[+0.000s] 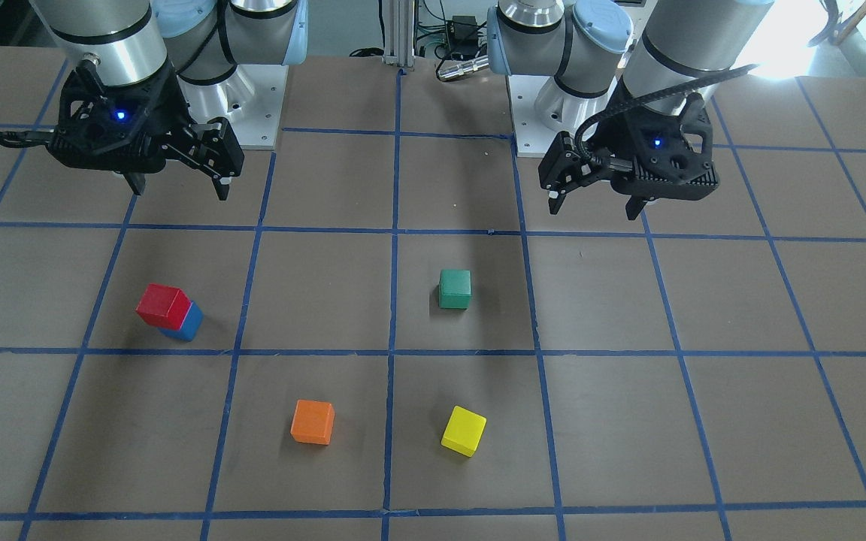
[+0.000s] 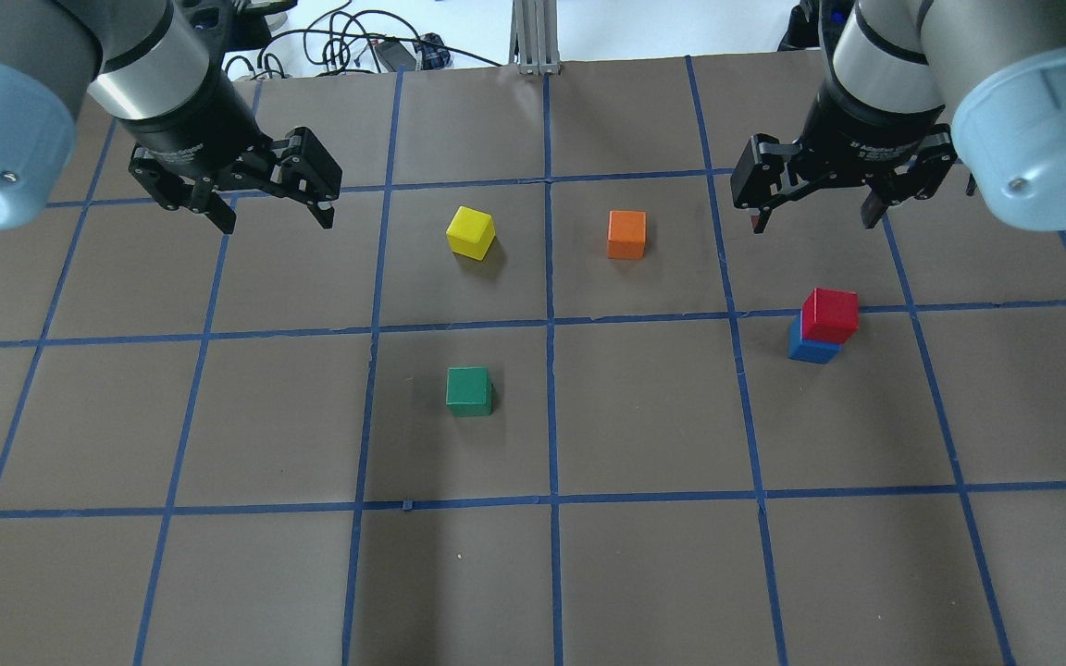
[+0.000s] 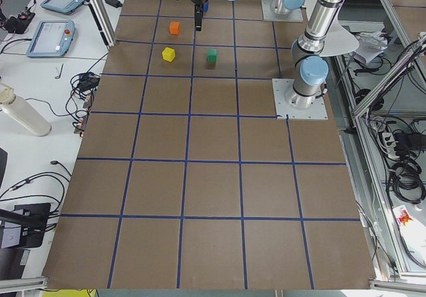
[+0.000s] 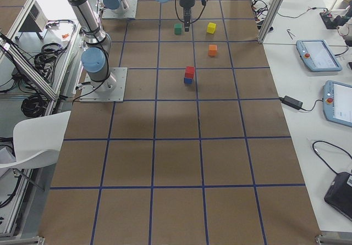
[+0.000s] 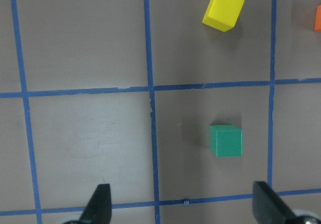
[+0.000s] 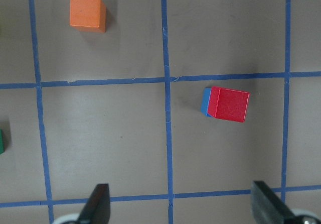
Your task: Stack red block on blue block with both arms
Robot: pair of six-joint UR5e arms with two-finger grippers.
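The red block [image 2: 830,314], an equal-sided cube, rests flat on the blue block [image 2: 811,350], shifted off-centre and turned slightly askew to the blue tape lines [image 2: 459,326], near the right gripper [image 2: 813,219], which like the left gripper [image 2: 278,222] hangs above the table with jaws spread and empty.

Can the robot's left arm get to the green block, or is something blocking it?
Probably yes. The left end effector hangs open above the table, and the green block stands alone with bare table around it; the yellow block sits well apart.
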